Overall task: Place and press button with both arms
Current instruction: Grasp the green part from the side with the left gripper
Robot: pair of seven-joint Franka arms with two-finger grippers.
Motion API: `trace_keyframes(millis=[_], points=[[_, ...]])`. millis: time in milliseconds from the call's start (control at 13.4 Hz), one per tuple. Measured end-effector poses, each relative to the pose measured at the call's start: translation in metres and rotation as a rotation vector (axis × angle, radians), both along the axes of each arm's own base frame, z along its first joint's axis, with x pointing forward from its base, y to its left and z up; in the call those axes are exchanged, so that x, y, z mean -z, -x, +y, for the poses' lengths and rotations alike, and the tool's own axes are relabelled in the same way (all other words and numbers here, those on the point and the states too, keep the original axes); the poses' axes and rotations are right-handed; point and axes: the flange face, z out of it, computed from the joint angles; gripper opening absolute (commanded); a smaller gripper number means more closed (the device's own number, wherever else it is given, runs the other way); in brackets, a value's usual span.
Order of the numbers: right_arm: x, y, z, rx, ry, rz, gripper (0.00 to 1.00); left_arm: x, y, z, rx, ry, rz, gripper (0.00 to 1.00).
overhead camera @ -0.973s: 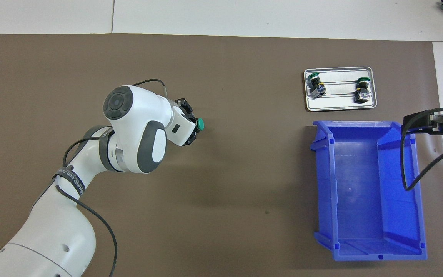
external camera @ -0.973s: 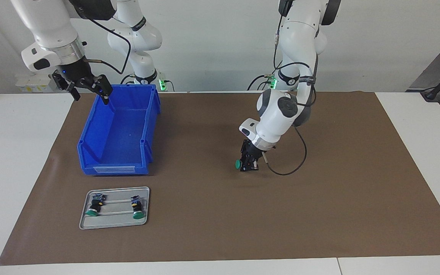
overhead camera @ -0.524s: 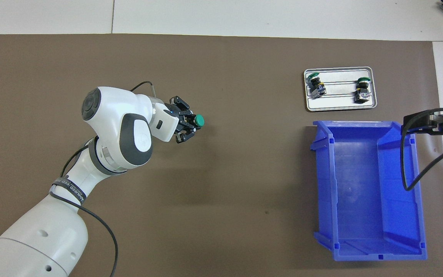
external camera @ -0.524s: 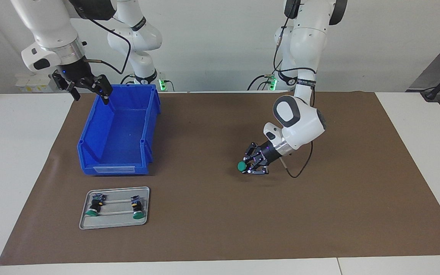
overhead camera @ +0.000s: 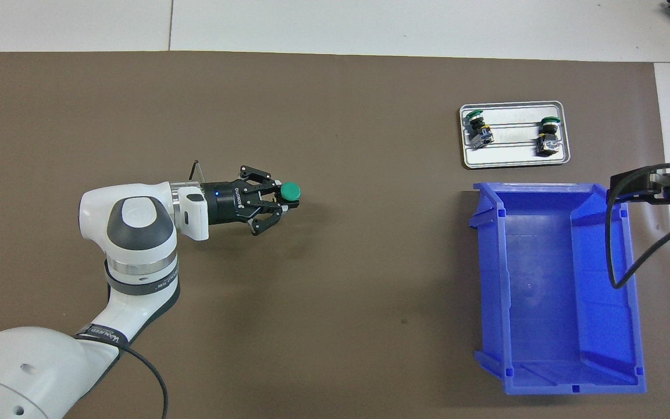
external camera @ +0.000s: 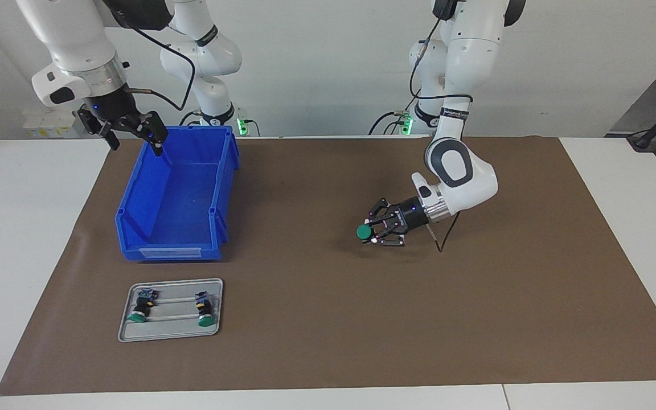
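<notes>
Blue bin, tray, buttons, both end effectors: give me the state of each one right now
Blue bin: upright, nothing in it.
Tray: flat on the mat, holding two buttons.
Two buttons on the tray: lying on their sides.
Held button: off the mat, green cap facing sideways.
Left end effector: shut on the held button, over the mat.
Right end effector: open, waiting over the bin's rim.

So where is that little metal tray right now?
The metal tray lies on the brown mat toward the right arm's end of the table, beside the blue bin and farther from the robots, holding two green buttons.
</notes>
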Motion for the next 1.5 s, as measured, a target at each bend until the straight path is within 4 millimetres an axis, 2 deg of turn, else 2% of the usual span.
trace_keyframes(millis=[299,1123,1497], points=[[0.0,0.0,0.0,0.0,0.0,0.0,1.0,0.018,0.023,0.003,0.003,0.032,0.013,0.31],[0.0,0.0,0.0,0.0,0.0,0.0,1.0,0.044,0.047,0.01,0.011,0.018,0.015,0.33],[0.0,0.0,0.0,0.0,0.0,0.0,1.0,0.05,0.052,0.012,0.013,0.011,0.018,0.4]])
